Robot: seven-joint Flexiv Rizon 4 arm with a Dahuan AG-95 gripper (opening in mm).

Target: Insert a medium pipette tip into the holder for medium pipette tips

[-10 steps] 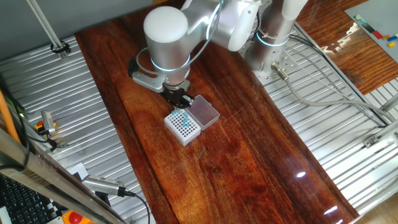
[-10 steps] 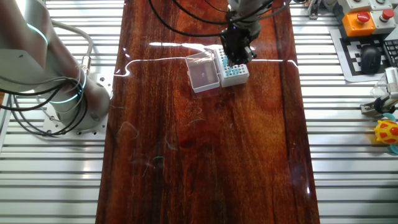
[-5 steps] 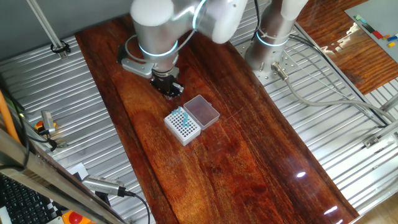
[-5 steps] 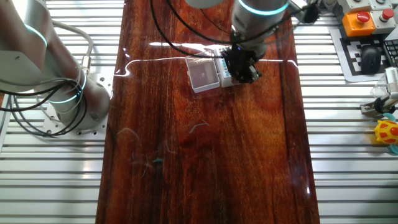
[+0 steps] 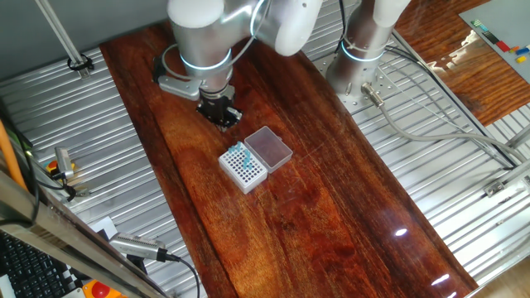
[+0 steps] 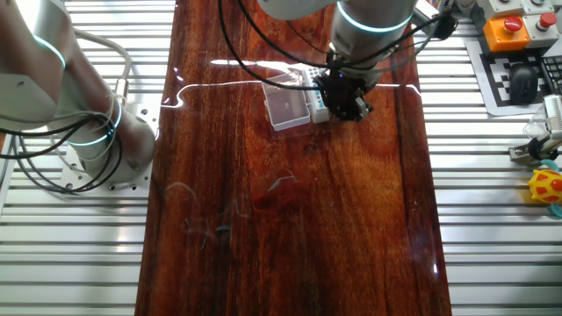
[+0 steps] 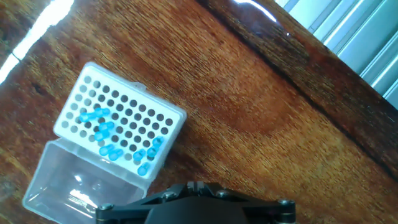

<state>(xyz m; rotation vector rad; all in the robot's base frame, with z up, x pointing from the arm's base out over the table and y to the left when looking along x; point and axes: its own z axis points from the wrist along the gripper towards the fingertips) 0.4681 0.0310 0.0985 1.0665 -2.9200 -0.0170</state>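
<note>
The holder (image 5: pixel 243 168) is a small white box with a grid of dark holes, and its clear lid (image 5: pixel 270 149) lies open beside it. Several bluish pipette tips (image 7: pixel 106 134) stand in its holes, seen from above in the hand view. My gripper (image 5: pixel 220 115) hangs above the wood, up and to the left of the holder and apart from it. In the hand view its fingertips (image 7: pixel 193 185) meet with nothing between them. In the other fixed view the gripper (image 6: pixel 348 98) covers most of the holder (image 6: pixel 317 105); the lid (image 6: pixel 287 105) shows.
The holder stands on a dark wooden board (image 5: pixel 315 207) with ribbed metal table on both sides. The arm's base (image 5: pixel 360 58) is at the back right. A red button box (image 6: pixel 507 31) and a yellow toy (image 6: pixel 546 189) lie off the board.
The gripper has moved away from the holder to the back left. The tips stay in the holder, which has not moved.
</note>
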